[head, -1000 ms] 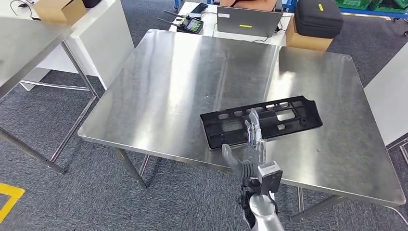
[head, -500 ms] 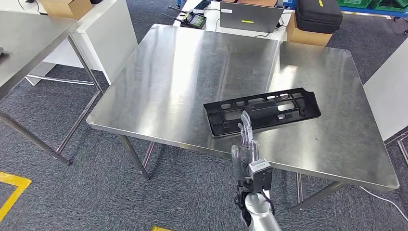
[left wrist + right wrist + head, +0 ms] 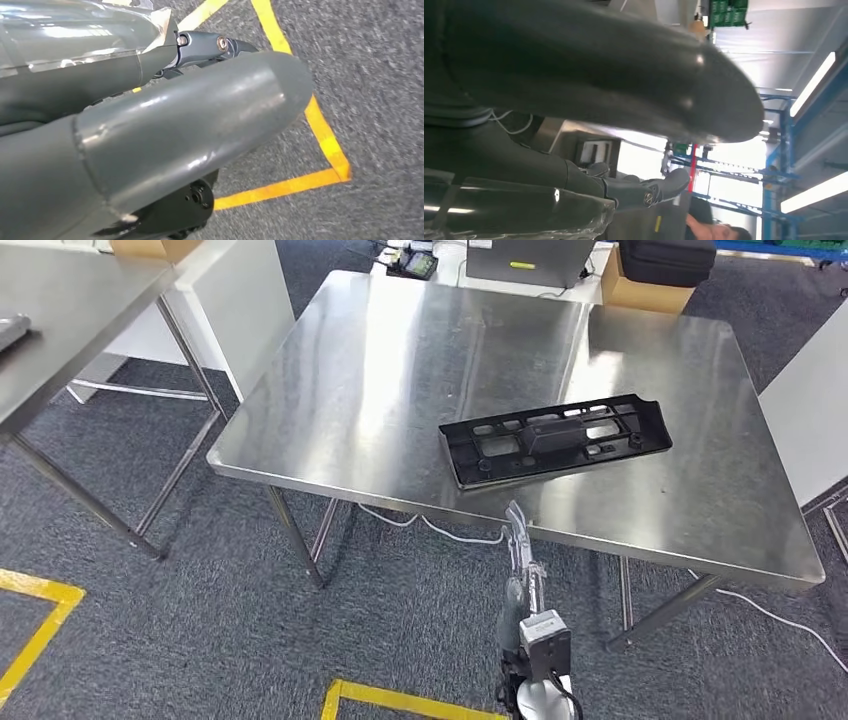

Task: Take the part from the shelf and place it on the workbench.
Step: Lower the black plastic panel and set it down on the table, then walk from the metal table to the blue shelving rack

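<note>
The black slotted plastic part (image 3: 555,440) lies flat on the steel workbench (image 3: 400,360), near its front edge on the right half. My right hand (image 3: 522,560) hangs below and in front of that edge, fingers stretched out toward the part, holding nothing and well apart from it. In the right wrist view the right hand (image 3: 574,75) shows as a thick thumb and dark fingers with nothing between them. My left hand (image 3: 150,125) hangs over the grey carpet with thumb and fingers straight and nothing in them.
A second steel table (image 3: 60,320) stands at the left, with a white cabinet (image 3: 240,280) behind it. A laptop (image 3: 525,255), black case (image 3: 665,255) and cardboard box (image 3: 640,292) sit beyond the workbench. Yellow tape (image 3: 400,700) and a cable (image 3: 440,530) lie on the carpet.
The whole picture has shifted, so the camera has moved back from the workbench. My right hand has left the part and dropped below the table's front edge. The part stays put.
</note>
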Controlling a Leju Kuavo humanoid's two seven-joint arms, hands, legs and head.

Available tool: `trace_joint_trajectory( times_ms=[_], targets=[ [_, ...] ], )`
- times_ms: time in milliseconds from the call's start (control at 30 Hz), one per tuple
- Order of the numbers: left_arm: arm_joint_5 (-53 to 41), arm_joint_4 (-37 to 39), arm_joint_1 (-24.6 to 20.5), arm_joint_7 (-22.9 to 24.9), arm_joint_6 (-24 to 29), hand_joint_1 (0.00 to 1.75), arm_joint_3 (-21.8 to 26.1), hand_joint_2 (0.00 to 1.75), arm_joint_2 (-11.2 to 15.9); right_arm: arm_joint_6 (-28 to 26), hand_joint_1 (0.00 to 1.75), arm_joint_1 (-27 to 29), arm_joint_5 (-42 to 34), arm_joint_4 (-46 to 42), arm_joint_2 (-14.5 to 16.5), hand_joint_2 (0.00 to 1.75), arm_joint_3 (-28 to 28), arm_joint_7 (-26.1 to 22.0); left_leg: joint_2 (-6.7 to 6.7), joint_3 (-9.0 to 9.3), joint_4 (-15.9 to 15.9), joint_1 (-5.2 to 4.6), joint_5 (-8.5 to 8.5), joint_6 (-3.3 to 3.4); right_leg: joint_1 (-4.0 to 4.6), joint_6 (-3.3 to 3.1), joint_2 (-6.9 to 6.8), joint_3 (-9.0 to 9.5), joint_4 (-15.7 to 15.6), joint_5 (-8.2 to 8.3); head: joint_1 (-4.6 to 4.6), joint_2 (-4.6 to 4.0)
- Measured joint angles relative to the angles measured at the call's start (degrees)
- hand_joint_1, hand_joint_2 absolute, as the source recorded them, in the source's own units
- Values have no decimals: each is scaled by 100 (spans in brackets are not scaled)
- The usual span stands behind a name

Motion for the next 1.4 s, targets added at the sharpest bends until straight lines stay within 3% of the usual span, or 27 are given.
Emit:
trace_joint_trajectory(
  times_ms=[67,100,133,200,233,267,333,400,467,500,567,600,667,733,767,833,900,967,1033,1100,1133,1167,1233,1267,1300,1333,1400],
  targets=[
    [-26,-1,5,8,-10,0,-4,0,4,10,0,26,32,-32,7,0,3,0,-10,-28,10,27,42,-75,-33,-62,-8,-84,-25,105,8,0],
    [-40,-2,8,13,-17,0,-10,0,8,20,0,39,57,-48,20,0,4,1,-22,-76,96,42,-71,-117,-60,-114,-17,-128,-40,175,8,0],
    [-51,-4,11,18,-24,0,-16,0,14,35,0,54,89,-64,40,0,4,1,-33,-145,281,60,-293,-160,-98,-168,-26,-185,-59,256,-2,-1],
    [-60,-5,12,31,-29,0,-29,0,22,72,0,104,167,-84,81,0,-2,1,-41,-315,943,119,-925,-242,-127,-227,-38,-330,-65,399,-25,-1],
    [-65,-5,13,40,-29,0,-33,0,26,94,0,141,206,-88,97,0,-9,1,-39,-375,1308,157,-1142,-289,-131,-226,-44,-400,-60,465,-34,-1],
    [-74,-5,13,49,-29,0,-36,0,31,111,0,177,242,-91,110,0,-18,1,-37,-384,1578,197,-1221,-335,-137,-203,-51,-475,-48,530,-33,-1],
    [-94,-5,13,69,-29,0,-39,0,39,131,0,242,301,-104,127,0,-37,1,-33,-164,1622,280,-1027,-415,-164,-140,-62,-639,2,644,-37,-1],
    [-105,-4,9,83,-31,0,-43,0,42,141,0,291,356,-136,140,0,-61,1,-35,405,963,348,-813,-476,-191,-64,-63,-817,102,720,-44,-1],
    [-102,-4,6,90,-32,0,-44,0,43,176,0,323,411,-182,168,0,-89,1,-57,858,282,354,-881,-467,-186,29,-64,-957,210,784,-45,0],
    [-93,-4,5,91,-28,0,-44,0,44,213,0,337,439,-202,186,0,-103,1,-68,928,122,329,-939,-427,-177,86,-66,-1005,233,829,-44,0],
    [-65,-5,9,92,-1,0,-43,0,45,323,0,374,501,-219,219,0,-128,1,-61,842,57,284,-904,-289,-169,202,-66,-1066,235,919,-36,-1],
    [-52,-5,10,92,20,0,-43,0,42,383,0,397,535,-223,235,0,-142,2,-49,779,46,266,-838,-211,-176,223,-58,-1111,275,880,-38,0],
    [-43,-5,12,90,65,0,-42,0,34,483,0,429,600,-225,267,0,-168,3,-10,617,17,252,-677,-71,-192,156,-40,-1294,670,478,-14,0],
    [-40,-5,14,87,103,0,-42,0,31,558,0,444,654,-225,301,0,-207,3,18,427,21,220,-520,-12,-198,83,-25,-1496,1412,-60,17,-1],
    [-38,-5,16,87,116,0,-42,0,31,590,0,454,675,-225,316,0,-231,3,25,325,25,207,-442,-8,-198,100,-20,-1520,1728,-188,19,-1],
    [-37,-5,17,87,134,0,-42,0,30,636,0,472,710,-225,345,0,-280,3,34,135,38,193,-290,-23,-192,208,-11,-1314,1876,-109,18,-1],
    [-37,-5,15,88,138,0,-42,0,28,657,0,467,733,-227,384,0,-314,4,36,-17,55,187,-142,-58,-177,270,-7,-730,1302,75,19,-1],
    [-38,-5,13,89,138,0,-43,0,19,665,0,449,740,-241,421,0,-335,3,38,-124,68,167,4,-116,-120,208,-2,-109,431,11,19,-1],
    [-43,-5,13,91,137,0,-45,0,13,693,0,446,741,-255,446,0,-368,3,48,-170,53,159,139,-186,-60,110,3,96,11,-87,10,-1],
    [-56,-5,24,92,135,0,-53,0,18,721,0,454,739,-256,462,0,-409,3,46,-204,73,189,145,-252,-116,5,-9,19,1,-10,2,0],
    [-69,-5,30,93,131,0,-70,0,22,726,0,456,737,-256,468,0,-428,3,37,-246,175,204,-15,-280,-147,-62,-23,-25,-1,53,-8,0],
    [-85,-5,34,97,122,0,-92,0,27,726,0,458,733,-257,473,0,-445,3,24,-312,395,220,-296,-307,-183,-125,-40,-88,-7,127,-22,0],
    [-112,-5,35,120,94,0,-134,0,44,725,0,473,727,-262,482,0,-477,3,0,-457,1100,235,-935,-365,-172,-197,-65,-242,-1,270,-45,-1],
    [-121,-5,35,132,82,0,-148,0,54,723,0,487,723,-266,485,0,-492,3,-8,-497,1464,248,-1099,-397,-168,-195,-73,-325,5,345,-49,-1],
    [-129,-5,35,142,74,0,-157,0,64,722,0,500,720,-270,486,0,-505,3,-10,-479,1706,266,-1099,-424,-166,-177,-81,-408,16,416,-48,-1],
    [-136,-5,36,146,71,0,-166,0,71,721,0,513,717,-273,486,0,-518,3,-9,-394,1791,291,-986,-445,-171,-152,-87,-492,36,480,-50,-1],
    [-149,-5,34,152,69,0,-179,0,85,719,0,524,713,-284,488,0,-543,3,-7,88,1336,352,-710,-487,-195,-81,-88,-671,126,577,-52,-1]
  ],
)
